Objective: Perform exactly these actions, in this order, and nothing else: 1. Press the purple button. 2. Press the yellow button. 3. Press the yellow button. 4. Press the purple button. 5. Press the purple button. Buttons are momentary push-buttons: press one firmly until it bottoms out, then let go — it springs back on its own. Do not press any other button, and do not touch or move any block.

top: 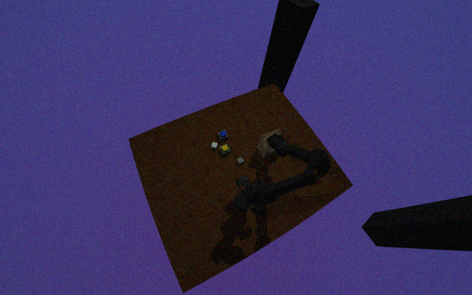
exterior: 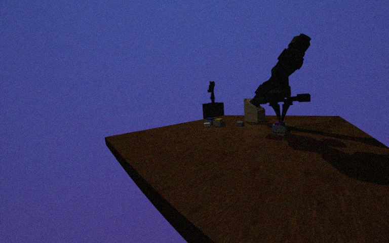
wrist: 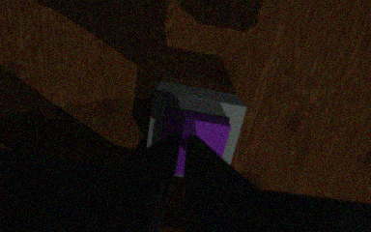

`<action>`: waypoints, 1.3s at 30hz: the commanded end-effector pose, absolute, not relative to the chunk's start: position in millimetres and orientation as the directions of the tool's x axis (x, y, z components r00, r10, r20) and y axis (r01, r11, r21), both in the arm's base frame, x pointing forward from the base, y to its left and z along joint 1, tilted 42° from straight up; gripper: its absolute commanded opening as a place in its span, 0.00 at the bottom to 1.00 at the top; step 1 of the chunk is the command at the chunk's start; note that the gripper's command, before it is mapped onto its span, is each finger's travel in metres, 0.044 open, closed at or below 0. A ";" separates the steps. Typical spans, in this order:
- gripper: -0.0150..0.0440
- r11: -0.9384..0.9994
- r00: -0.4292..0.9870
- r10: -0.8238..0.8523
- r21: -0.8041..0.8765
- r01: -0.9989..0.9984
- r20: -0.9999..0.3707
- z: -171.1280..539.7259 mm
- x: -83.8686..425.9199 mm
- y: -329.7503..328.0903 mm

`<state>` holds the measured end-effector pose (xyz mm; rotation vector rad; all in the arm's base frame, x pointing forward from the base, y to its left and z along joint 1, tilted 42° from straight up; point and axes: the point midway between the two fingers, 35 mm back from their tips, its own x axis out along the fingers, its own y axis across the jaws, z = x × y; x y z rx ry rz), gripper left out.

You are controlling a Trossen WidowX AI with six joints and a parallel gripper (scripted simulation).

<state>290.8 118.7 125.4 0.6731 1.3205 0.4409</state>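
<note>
Pincer together, gripping nothing, tips down on purple button toward bench right edge. Likely a purple press; which one, unclear. Yellow button unattended.

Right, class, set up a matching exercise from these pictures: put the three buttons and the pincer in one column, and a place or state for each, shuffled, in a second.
Column 1
1. purple button
2. yellow button
3. blue button
4. pincer

Column 2
A. shut, holding nothing
B. beside a white block
C. under the fingertips
D. farthest from the pincer in the top view

Pairs: 1-C, 2-B, 3-D, 4-A
</note>
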 end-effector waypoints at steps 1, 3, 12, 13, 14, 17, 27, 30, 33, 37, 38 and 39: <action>0.29 0.739 0.197 0.643 0.667 0.094 -0.740 118.9 288.7 119.0; 0.29 0.739 0.197 0.643 0.667 0.094 -0.740 118.9 288.7 119.0; 0.29 0.739 0.197 0.643 0.667 0.094 -0.740 118.9 288.7 119.0; 0.29 0.739 0.197 0.643 0.667 0.094 -0.740 118.9 288.7 119.0; 0.29 0.739 0.197 0.643 0.667 0.094 -0.740 118.9 288.7 119.0; 0.29 0.739 0.197 0.643 0.667 0.094 -0.740 118.9 288.7 119.0; 0.29 0.740 0.198 0.642 0.666 0.093 -0.741 141.7 283.1 99.2; 0.29 0.740 0.197 0.642 0.666 0.095 -0.741 143.3 282.3 97.5; 0.29 0.740 0.197 0.642 0.666 0.095 -0.741 143.3 282.3 97.5; 0.29 0.740 0.197 0.641 0.666 0.094 -0.742 140.4 283.2 100.0; 0.29 0.740 0.197 0.641 0.666 0.094 -0.742 139.2 283.6 101.0; 0.29 0.740 0.197 0.641 0.665 0.094 -0.742 138.0 284.0 102.0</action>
